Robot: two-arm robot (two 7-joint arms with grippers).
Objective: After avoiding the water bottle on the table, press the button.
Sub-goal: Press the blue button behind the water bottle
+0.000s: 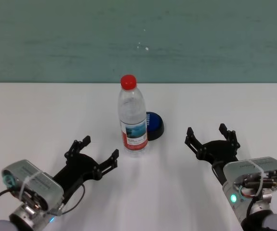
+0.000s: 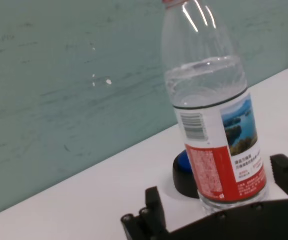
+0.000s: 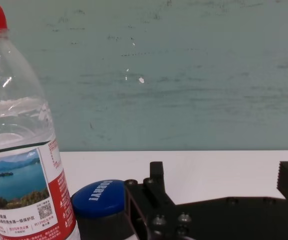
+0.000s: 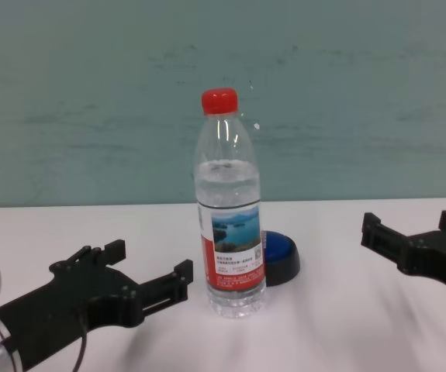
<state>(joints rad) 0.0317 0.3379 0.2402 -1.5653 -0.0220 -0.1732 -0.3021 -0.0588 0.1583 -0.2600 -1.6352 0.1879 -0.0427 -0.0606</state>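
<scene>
Two grippers, left [image 1: 96,156] and right [image 1: 208,134], gape wide flanking the tall clear plastic water bottle [image 1: 133,115]; top-heavy, easily toppled. Behind it, the stiff blue domed button [image 1: 154,125] wants a downward press.

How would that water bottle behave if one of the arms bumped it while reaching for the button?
The water bottle stands upright, tall on a narrow base, so a knock near its red cap would probably tip it. It looks mostly full, so likely heavy enough to resist a light brush. Once down, its round body would probably roll on the table.
</scene>
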